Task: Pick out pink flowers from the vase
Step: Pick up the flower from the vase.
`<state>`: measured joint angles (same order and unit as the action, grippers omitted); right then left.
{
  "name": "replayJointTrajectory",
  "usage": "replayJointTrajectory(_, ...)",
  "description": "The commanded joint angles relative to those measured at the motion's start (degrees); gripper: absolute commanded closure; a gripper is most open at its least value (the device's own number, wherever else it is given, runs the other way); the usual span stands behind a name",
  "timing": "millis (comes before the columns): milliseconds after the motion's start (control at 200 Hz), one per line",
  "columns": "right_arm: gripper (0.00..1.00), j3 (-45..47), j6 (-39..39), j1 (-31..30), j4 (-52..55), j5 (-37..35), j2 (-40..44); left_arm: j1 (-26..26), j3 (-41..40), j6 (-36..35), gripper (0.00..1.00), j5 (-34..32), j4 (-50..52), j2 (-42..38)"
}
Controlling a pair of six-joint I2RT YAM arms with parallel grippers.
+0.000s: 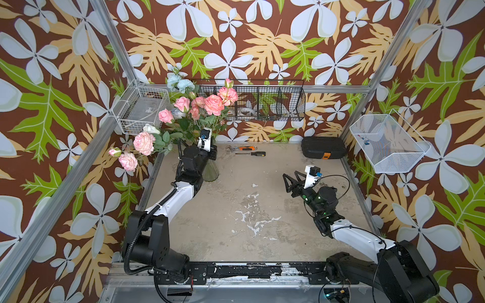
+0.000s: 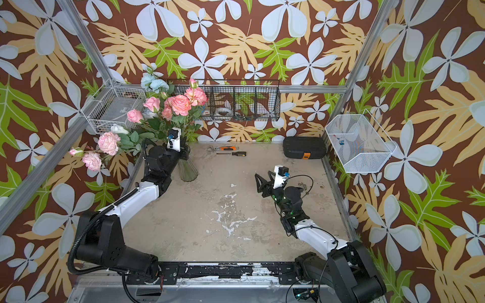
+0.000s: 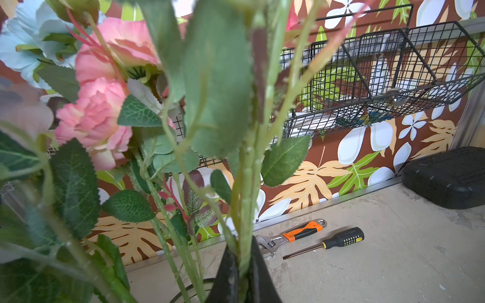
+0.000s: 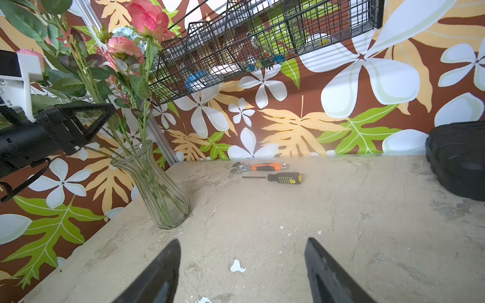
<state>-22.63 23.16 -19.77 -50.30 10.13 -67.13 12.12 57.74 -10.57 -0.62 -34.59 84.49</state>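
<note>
Ribbed clear glass vase (image 1: 210, 173) stands upright left of centre in both top views, narrow-waisted and flared. Ruffled pink flowers (image 1: 214, 104) fan from it toward the upper left, their long axes slanting that way. Left gripper (image 3: 242, 248) is pinched tight on thin green stems (image 3: 248, 183); right gripper (image 4: 243, 241) gapes wide, holding nothing.

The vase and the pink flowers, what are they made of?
The vase looks like clear, glossy ribbed glass: you can see through it. The pink flowers look artificial, probably fabric: matte petals, and moulded, plastic-looking stems.
</note>
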Motion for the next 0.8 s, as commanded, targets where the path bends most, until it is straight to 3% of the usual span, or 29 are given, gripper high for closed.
replayJointTrajectory(0,0.26,-0.4,0.2,0.0,-1.8,0.3,-0.2,0.1,-0.1,-0.5,0.95,-0.5,-0.7,-1.7)
replayJointTrajectory(465,0.26,-0.8,0.3,-0.1,-1.6,1.3,-1.0,0.2,4.1,-1.0,0.99,2.3,3.0,-6.1)
replayJointTrajectory(796,0.26,-2.0,0.1,0.0,-0.1,0.9,-2.4,1.3,11.9,0.2,1.0,4.3,9.1,-7.4)
